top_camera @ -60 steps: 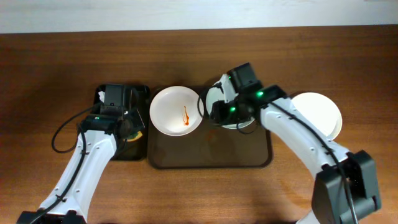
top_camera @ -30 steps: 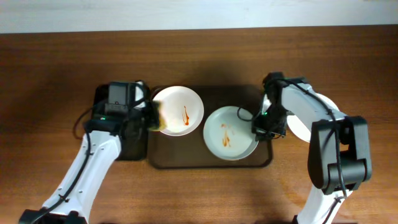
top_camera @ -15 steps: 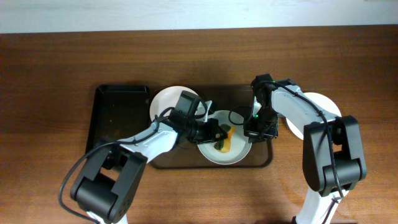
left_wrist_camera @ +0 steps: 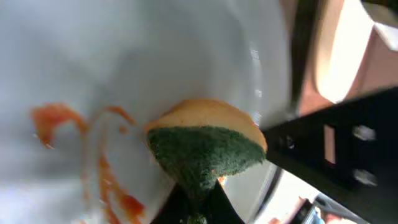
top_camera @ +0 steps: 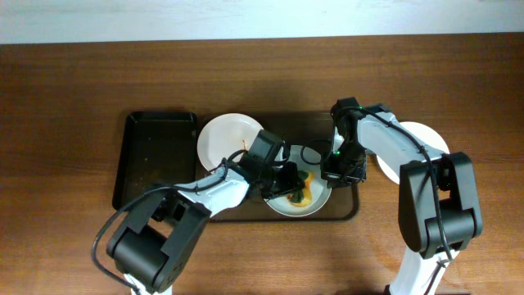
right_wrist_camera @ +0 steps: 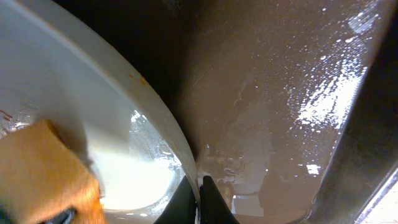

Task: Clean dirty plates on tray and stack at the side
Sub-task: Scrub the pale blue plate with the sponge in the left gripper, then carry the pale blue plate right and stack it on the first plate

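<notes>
A sauce-streaked white plate [top_camera: 315, 199] lies on the dark brown tray [top_camera: 348, 209] at its right. My left gripper [top_camera: 288, 182] is shut on a yellow-and-green sponge [top_camera: 300, 190] pressed on that plate; in the left wrist view the sponge [left_wrist_camera: 205, 146] sits beside red smears [left_wrist_camera: 106, 180]. My right gripper [top_camera: 334, 170] is shut on the plate's right rim [right_wrist_camera: 158, 124]. A second plate [top_camera: 221, 139] with a red streak lies on the tray's left. A third white plate [top_camera: 426, 139] rests on the table at the right, off the tray.
A narrow black tray [top_camera: 155, 160] stands left of the brown tray. The wet brown tray floor [right_wrist_camera: 280, 93] shows in the right wrist view. The brown wooden table [top_camera: 74, 82] runs all around.
My left arm came from the black tray across to the right plate with the sponge, and now wipes slightly farther right. The right gripper keeps hold of the plate's rim.
</notes>
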You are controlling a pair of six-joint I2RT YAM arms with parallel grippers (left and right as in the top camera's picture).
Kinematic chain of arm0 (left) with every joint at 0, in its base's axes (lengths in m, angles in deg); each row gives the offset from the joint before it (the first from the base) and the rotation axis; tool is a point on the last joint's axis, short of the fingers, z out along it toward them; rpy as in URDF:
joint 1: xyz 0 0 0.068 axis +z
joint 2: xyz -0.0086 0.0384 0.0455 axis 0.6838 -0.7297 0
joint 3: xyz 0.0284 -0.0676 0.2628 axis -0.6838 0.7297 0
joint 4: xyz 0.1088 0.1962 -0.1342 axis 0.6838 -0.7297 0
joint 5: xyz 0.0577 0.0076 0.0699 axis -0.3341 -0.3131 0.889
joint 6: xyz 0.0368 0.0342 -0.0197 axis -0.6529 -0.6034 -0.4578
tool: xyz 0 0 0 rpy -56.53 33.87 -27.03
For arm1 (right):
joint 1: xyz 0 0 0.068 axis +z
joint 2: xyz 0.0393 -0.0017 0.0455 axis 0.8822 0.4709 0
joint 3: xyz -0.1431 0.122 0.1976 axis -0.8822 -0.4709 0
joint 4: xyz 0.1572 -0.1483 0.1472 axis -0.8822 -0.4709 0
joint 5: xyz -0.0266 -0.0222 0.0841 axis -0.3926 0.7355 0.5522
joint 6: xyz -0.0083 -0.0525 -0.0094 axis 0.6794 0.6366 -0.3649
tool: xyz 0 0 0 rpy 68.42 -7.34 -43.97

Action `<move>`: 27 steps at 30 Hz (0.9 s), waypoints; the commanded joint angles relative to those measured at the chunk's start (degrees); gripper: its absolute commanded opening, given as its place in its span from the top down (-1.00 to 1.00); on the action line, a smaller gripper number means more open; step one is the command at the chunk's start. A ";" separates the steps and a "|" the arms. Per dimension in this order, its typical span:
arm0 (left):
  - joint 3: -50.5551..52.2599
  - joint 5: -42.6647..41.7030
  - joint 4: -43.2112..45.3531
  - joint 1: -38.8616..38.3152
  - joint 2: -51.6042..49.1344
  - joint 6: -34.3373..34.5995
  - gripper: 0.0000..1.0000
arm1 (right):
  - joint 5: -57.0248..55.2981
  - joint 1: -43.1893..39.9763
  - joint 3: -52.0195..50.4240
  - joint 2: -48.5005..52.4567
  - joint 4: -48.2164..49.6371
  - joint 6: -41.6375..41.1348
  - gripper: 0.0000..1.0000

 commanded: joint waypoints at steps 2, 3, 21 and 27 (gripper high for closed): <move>-0.37 10.01 -2.95 0.00 -4.04 -5.38 1.00 | -1.55 -0.02 -0.42 -1.38 -0.28 0.59 0.92; -0.37 12.61 -5.46 0.98 -3.74 -5.88 1.00 | -1.57 -0.02 -0.42 -1.38 -0.31 0.59 0.92; -0.37 28.70 -31.67 19.54 25.38 -19.08 1.00 | -11.47 0.04 2.99 -9.25 1.70 0.57 0.92; -0.37 31.26 -33.70 32.02 25.35 -19.28 1.00 | -32.50 3.63 3.08 -26.40 -0.52 0.57 0.92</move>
